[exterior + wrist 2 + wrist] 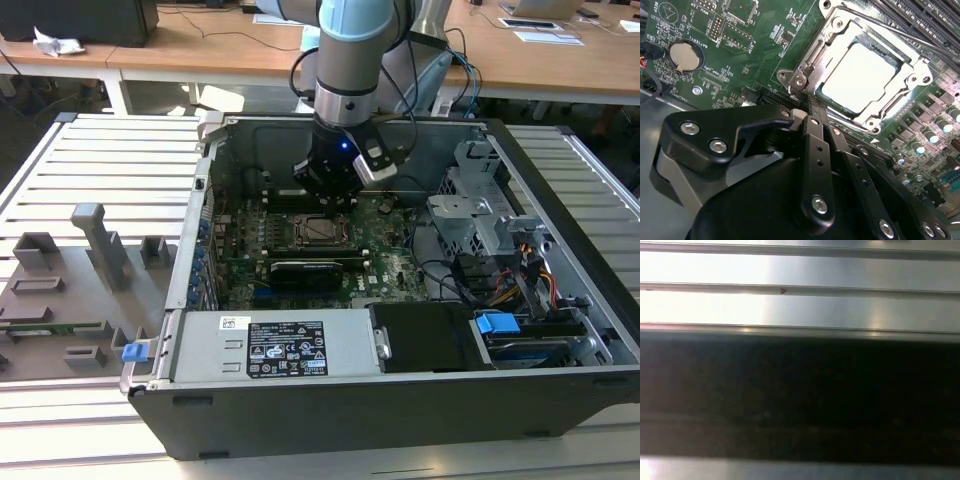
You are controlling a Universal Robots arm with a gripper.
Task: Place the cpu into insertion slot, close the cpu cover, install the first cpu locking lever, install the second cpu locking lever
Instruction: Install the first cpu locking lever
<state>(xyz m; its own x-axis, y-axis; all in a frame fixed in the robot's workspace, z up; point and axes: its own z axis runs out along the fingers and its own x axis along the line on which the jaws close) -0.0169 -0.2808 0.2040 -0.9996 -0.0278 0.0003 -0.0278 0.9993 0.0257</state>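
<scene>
Gripper [812, 112], fingers pressed together and empty, hovers at the socket corner by a lever [900, 32], with the cpu [862, 75] seated and the cover [840, 35] down (lever step, seemingly), needing a careful hooking push.

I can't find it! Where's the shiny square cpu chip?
In the second wrist view, the cpu sits in the insertion slot under the cpu cover, just beyond the gripper.

Metal, plastic and circuit board

The cpu [862, 75] showed a pale, smooth metal face; the cover [900, 87] was shiny steel, the claw [812, 112] matt black, the board [750, 50] glossy green.
</scene>
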